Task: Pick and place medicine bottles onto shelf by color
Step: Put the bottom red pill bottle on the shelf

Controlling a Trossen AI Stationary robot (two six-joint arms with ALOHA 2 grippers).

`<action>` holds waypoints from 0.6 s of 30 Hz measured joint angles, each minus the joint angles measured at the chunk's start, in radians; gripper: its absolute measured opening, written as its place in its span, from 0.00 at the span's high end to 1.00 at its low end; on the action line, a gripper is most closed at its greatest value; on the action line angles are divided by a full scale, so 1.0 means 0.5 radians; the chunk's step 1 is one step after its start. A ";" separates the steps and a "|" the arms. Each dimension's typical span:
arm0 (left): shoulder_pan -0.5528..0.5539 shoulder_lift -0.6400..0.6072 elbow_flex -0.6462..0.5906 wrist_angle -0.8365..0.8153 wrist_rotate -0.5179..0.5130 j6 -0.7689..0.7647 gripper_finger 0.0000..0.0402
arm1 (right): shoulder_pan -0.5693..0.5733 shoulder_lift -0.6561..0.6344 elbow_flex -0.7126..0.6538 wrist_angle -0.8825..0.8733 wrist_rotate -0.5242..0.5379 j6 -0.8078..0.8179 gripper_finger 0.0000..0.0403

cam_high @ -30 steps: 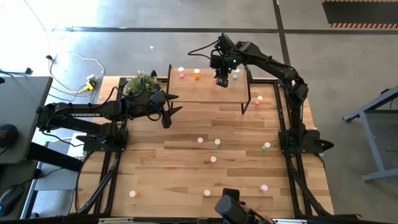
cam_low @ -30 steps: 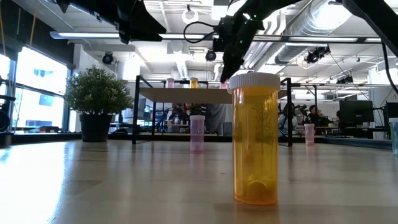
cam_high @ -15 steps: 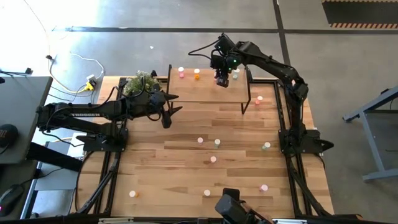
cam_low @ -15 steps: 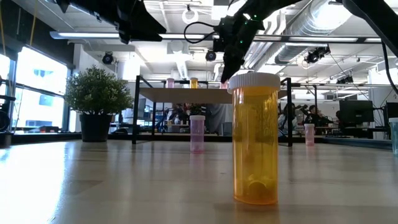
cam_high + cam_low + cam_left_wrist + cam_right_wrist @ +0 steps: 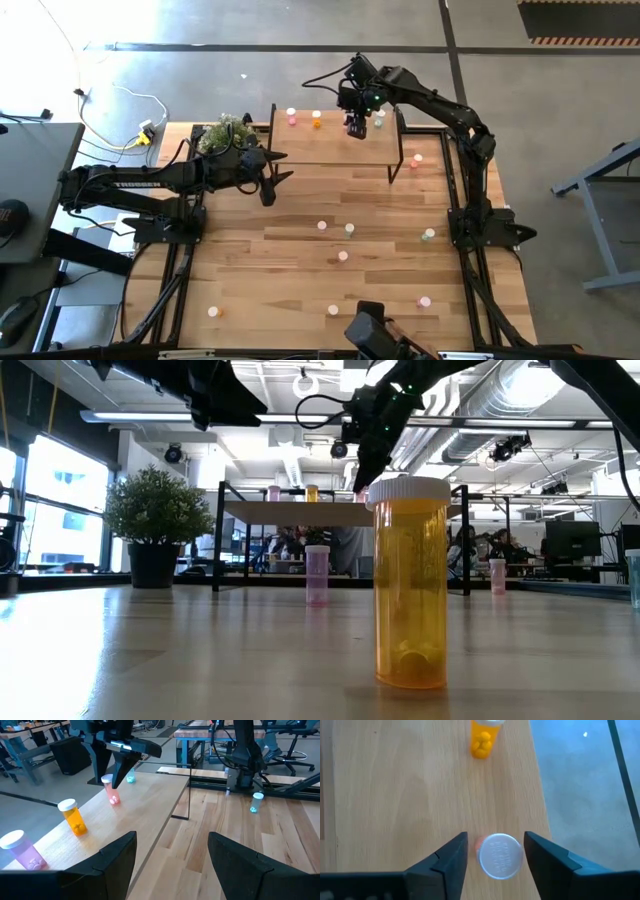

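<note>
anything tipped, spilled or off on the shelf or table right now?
Nothing stands out. The bottles on the shelf stand upright, including the red-pink bottle between the right gripper's open fingers. The loose table bottles look upright too. The left gripper waits by the plant.

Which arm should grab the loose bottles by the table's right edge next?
Probably the right. The right gripper is open around a red-pink bottle on the shelf, on the same side as those bottles. The left gripper, open, hangs beside the plant, farther away.
</note>
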State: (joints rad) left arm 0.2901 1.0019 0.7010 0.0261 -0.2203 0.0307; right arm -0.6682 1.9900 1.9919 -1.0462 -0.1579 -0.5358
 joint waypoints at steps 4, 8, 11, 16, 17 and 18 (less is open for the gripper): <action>0.000 0.000 0.000 0.000 0.000 0.000 0.41 | 0.001 0.000 0.000 0.005 0.069 -0.002 0.50; 0.000 0.000 0.000 0.000 0.000 0.000 0.41 | 0.000 0.000 0.000 0.008 0.093 -0.023 0.47; 0.000 0.000 0.000 0.000 0.000 0.000 0.41 | 0.000 0.000 0.000 0.013 0.089 -0.034 0.46; 0.000 0.000 0.000 -0.001 0.001 0.000 0.41 | 0.000 0.000 0.000 0.043 0.087 -0.041 0.46; 0.000 0.000 0.000 -0.001 0.001 0.000 0.41 | 0.000 0.000 0.006 0.041 0.087 -0.041 0.46; 0.000 0.000 0.000 -0.001 0.001 0.000 0.41 | 0.000 0.000 0.013 0.039 0.088 -0.040 0.46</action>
State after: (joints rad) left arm 0.2901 1.0019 0.7010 0.0258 -0.2199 0.0307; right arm -0.6680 1.9900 1.9983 -1.0266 -0.1141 -0.5557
